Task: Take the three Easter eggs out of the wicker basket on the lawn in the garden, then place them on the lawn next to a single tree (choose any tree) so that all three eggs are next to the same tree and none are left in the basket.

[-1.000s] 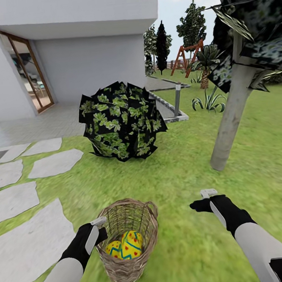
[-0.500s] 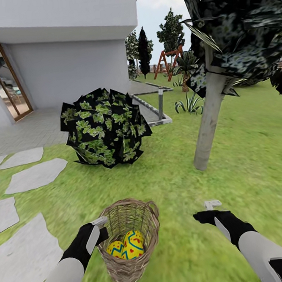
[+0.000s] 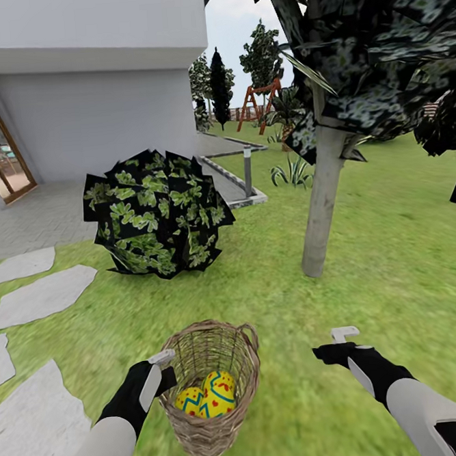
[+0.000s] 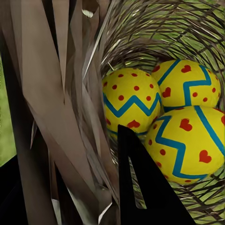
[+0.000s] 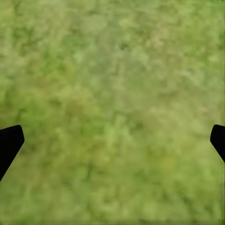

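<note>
Panned right since earlier; arms, basket unmoved in frame. Left gripper (image 3: 159,368) clamped on wicker basket (image 3: 212,387) rim at 9 o'clock, three Easter eggs (image 4: 161,110) inside. Right gripper (image 3: 336,343) spread wide over lawn (image 5: 112,103). Tree (image 3: 319,204) at 1 o'clock.

My head camera looks forward and down over the lawn (image 3: 281,299), with the wicker basket (image 3: 210,387) at six o'clock and the tree (image 3: 320,200) at one o'clock. My left wrist camera sits very close at this same basket's wall (image 4: 70,117), looking inside. My right wrist camera faces grass (image 5: 112,108) closely.
</note>
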You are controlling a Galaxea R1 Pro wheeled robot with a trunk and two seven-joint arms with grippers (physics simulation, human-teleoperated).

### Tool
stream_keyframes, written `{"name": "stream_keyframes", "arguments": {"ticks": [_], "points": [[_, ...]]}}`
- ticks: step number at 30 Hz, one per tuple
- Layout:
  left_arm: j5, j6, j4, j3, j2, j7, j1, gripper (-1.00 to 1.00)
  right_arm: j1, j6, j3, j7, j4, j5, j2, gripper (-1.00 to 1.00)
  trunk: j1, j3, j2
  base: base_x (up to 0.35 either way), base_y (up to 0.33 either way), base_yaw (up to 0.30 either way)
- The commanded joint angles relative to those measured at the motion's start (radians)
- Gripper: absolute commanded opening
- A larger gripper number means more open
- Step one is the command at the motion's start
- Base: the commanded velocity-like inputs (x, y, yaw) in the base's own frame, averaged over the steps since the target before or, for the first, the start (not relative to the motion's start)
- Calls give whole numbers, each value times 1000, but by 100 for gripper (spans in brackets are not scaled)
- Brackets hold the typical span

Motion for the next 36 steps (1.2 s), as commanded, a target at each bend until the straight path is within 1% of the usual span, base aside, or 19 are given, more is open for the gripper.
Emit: {"name": "stream_keyframes", "arguments": {"ticks": [1, 12, 22, 27, 28, 30, 31, 34, 36], "points": [[17, 1, -2, 4, -1, 6, 0, -100, 0, 5, 0, 3, -2, 1, 0, 100, -4, 3, 7, 0, 0, -168], [17, 1, -4, 4, -2, 6, 0, -100, 0, 1, 0, 3, -2, -2, 0, 100, -46, 49, 84, 0, 0, -242], [17, 0, -4, 4, -2, 6, 0, -100, 0, 2, 0, 3, -2, -3, 0, 100, -46, 59, 84, 0, 0, -247], [17, 0, -4, 4, -1, 6, 0, -100, 0, 0, 0, 8, -3, -2, 4, 100, -46, 60, 84, 0, 0, -76], [17, 0, -4, 4, -1, 6, 0, -100, 0, -15, 0, 10, -3, -4, 5, 100, -46, 60, 84, 0, 0, -231], [17, 0, -4, 4, -1, 6, 0, -100, 4, -78, 0, 9, 2, -8, 6, 100, -46, 59, 84, 0, 0, -269], [17, 0, -4, 4, -2, 6, 0, -100, 10, -92, 0, 6, 12, -7, 6, 100, -46, 58, 84, 0, 0, -274], [17, 0, -4, 4, -3, 6, 0, -100, 14, -97, -1, 2, 19, -6, 6, 100, -46, 55, 84, 0, 0, -224], [17, 0, -4, 4, -3, 6, 0, -100, 15, -97, -1, -17, 22, -7, 6, 100, -46, 52, 84, 0, 0, -125]]}}
